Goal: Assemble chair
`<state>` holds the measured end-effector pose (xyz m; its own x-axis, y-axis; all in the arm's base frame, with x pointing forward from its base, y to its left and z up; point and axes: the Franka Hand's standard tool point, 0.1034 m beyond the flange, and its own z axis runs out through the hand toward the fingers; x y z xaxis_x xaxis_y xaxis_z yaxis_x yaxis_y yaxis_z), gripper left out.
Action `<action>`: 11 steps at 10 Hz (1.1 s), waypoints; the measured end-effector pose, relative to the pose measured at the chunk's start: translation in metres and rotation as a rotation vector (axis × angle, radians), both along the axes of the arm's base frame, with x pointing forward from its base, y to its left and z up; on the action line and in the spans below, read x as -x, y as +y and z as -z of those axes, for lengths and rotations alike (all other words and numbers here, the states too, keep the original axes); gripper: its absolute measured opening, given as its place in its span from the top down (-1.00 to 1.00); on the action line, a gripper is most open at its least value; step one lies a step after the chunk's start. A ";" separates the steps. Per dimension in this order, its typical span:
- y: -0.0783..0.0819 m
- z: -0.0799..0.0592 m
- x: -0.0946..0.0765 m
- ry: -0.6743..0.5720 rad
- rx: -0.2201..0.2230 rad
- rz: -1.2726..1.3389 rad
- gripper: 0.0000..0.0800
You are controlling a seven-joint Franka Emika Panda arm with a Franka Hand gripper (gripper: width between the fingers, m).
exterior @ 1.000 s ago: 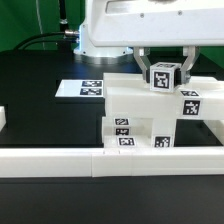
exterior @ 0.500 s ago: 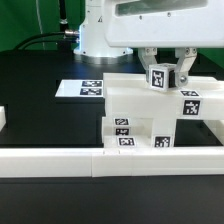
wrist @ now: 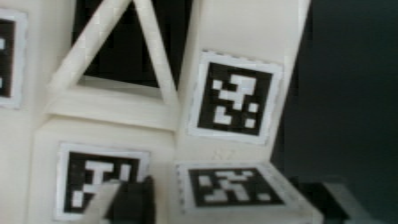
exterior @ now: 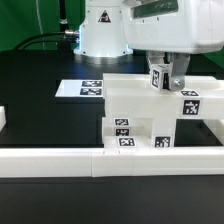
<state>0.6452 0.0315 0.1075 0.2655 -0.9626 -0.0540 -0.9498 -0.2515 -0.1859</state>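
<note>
Count: one arm, one gripper [exterior: 165,74], one chair [exterior: 138,108] assembly, one small cube [exterior: 159,79], one marker board [exterior: 86,88], one border wall [exterior: 60,158], and one small white block [exterior: 3,120].

The chair is sitting as a stepped white block structure on the black table [exterior: 40,70]. At least five black-and-white tags are showing on its facing sides. The marker board is lying flat behind the chair, toward the exterior view's left. The border wall is running along in front of the chair, just beside its base. The small white block is sitting well apart from the chair, at the exterior view's left edge.

The gripper is hanging directly over the chair's upper step. Its opening is narrowed to the small cube's width, and it is gripping that cube. One dark finger [exterior: 177,72] is pressing on the cube's side toward the exterior view's right, while the other finger is hidden. The cube is resting on top of the chair, tag facing the camera.

In the wrist view, two blurred dark fingertips [wrist: 331,196] are flanking a tagged white face, and two whole tags are showing.
</note>
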 end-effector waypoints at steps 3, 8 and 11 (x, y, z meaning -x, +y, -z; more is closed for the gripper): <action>0.006 -0.004 -0.004 -0.021 0.026 -0.162 -0.59; 0.001 -0.007 -0.001 -0.011 0.113 -0.655 -0.62; -0.002 -0.010 -0.002 0.003 0.159 -0.946 -0.62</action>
